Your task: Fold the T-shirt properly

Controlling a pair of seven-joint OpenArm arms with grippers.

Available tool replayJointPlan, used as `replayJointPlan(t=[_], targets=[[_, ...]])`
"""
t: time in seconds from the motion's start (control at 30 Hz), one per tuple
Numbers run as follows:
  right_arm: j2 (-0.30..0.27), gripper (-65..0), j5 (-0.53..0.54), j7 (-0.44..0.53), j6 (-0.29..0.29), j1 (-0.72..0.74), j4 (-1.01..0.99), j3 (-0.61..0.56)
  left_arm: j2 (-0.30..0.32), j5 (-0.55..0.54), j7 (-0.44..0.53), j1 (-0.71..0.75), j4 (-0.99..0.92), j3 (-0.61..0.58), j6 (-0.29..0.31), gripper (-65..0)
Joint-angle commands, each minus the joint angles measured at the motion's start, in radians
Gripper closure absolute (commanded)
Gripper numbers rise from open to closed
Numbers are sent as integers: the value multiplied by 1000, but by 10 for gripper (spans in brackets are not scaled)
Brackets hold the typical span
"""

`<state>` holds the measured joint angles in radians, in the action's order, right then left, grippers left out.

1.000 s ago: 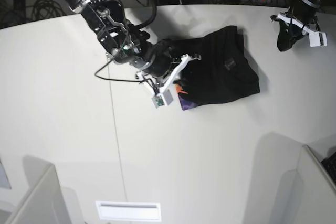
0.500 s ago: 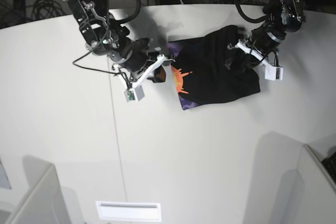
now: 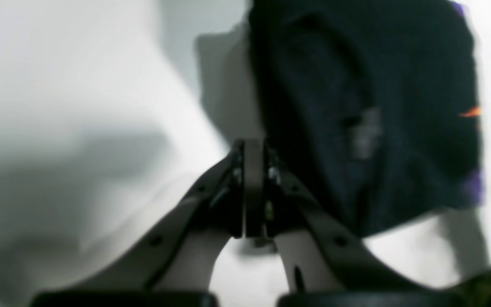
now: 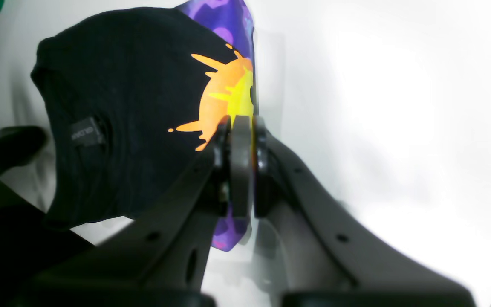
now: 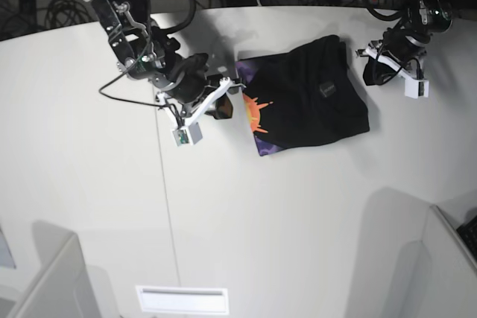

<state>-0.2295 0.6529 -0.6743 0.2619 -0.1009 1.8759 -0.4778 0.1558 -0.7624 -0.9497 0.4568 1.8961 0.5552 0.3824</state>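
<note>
So from where I'm driving this, going left to right across the base view: my right tool [image 5: 223, 103] sits just beside the printed edge of the T-shirt [image 5: 313, 98], fingers pressed together with nothing between them, and the wrist view shows those shut tips hanging right over the orange and yellow splash. The T-shirt itself is a compact dark bundle toward the back middle of the tabletop [image 5: 261, 221], mostly black side up, with a purple and orange strip of print poking out along its left edge and a small tag showing near the middle. Over on the right, my left tool [image 5: 381, 72] is also pressed shut and empty, sitting just off the far side of the T-shirt, not touching as far as I can tell (that wrist feed is really blurry). My read is the fold is basically done and this is the tidy-up bit, so if I touch it again I'd go in low and slow, press or nudge the printed flap so the edges line up, and avoid dragging the whole stack, since cotton will probably slide and bunch on a surface that smooth. The tabletop is plain white and curved along the back, with a thin seam running front to back. Behind it there's a dark mess of cables [image 5: 45, 5], and grey panels at the front corners.
</note>
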Motion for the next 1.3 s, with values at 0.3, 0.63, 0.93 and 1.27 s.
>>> replayJointPlan(t=[0.3,0.63,0.93,1.27], targets=[[-11,0,6,18,-9,-6,20,3,-20,-285,18,66,53,217,86,-58],[-1,0,6,18,-9,0,20,3,-46,-299,13,-22,-65,182,86,-643],[-8,0,6,18,-9,-4,20,3,-51,-194,19,-111,-241,30,79,-573],[-9,0,6,18,-9,-4,20,3,-126,-2,13,-152,-249,9,79,-485]])
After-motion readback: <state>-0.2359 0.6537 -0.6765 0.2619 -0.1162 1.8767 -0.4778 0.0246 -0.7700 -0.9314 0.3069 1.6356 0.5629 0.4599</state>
